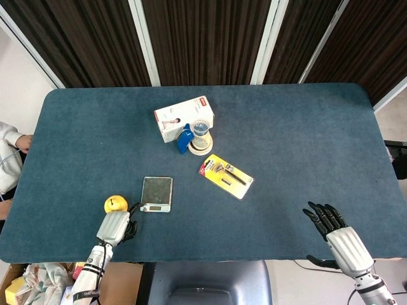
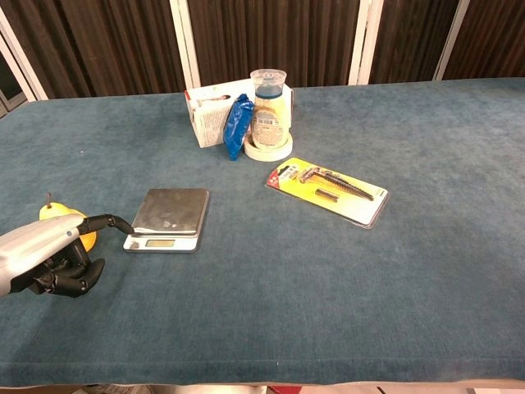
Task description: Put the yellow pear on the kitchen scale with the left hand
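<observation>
The yellow pear (image 1: 113, 203) (image 2: 57, 217) stands upright on the blue tablecloth, left of the small kitchen scale (image 1: 156, 194) (image 2: 168, 215). My left hand (image 1: 116, 225) (image 2: 45, 253) is low on the near side of the pear and hides its lower part in the chest view. Its index finger reaches toward the scale while the other fingers curl loosely below; it grips nothing. The scale's steel plate is bare. My right hand (image 1: 334, 232) hovers at the table's near right edge, fingers stretched out and empty.
A white box (image 1: 184, 118), a blue packet (image 2: 238, 125) and a lidded jar (image 2: 270, 111) on a tape roll stand behind the scale. A yellow blister pack with a tool (image 1: 226, 176) lies to the scale's right. A person's arm (image 1: 13, 136) shows at the far left.
</observation>
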`<state>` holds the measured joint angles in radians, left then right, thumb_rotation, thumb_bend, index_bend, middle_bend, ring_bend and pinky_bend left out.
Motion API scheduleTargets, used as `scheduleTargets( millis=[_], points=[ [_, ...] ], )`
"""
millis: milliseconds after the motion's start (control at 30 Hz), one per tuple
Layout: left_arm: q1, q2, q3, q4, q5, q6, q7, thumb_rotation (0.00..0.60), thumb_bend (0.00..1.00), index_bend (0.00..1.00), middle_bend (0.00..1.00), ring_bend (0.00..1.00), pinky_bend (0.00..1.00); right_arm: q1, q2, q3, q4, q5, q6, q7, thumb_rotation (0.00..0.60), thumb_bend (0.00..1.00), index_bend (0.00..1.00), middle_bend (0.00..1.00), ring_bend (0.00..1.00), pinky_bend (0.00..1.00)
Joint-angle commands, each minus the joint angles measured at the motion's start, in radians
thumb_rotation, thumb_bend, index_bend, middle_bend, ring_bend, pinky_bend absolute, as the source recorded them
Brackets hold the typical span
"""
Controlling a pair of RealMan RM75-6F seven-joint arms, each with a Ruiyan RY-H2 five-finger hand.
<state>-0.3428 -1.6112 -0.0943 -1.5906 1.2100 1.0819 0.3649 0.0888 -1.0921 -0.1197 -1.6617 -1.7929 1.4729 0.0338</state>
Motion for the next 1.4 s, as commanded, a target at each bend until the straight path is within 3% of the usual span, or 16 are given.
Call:
scheduleTargets(
  millis=[33, 1400],
  points=[
    [-0.004, -0.001, 0.005, 0.000, -0.007, 0.000, 0.003, 0.600, 0.62, 0.23, 1.00, 1.00, 1.00, 0.001, 0.000, 0.000, 0.000, 0.001, -0.002, -0.001, 0.600, 0.16, 0.00, 0.00, 0.00, 0.00],
    [-0.056, -0.013, 0.032, 0.032, -0.106, -0.024, 0.022, 0.600, 0.61, 0.25, 1.00, 1.00, 1.00, 0.002, 0.004, 0.002, -0.006, 0.012, -0.012, -0.013, 0.600, 0.16, 0.00, 0.00, 0.00, 0.00]
  ],
)
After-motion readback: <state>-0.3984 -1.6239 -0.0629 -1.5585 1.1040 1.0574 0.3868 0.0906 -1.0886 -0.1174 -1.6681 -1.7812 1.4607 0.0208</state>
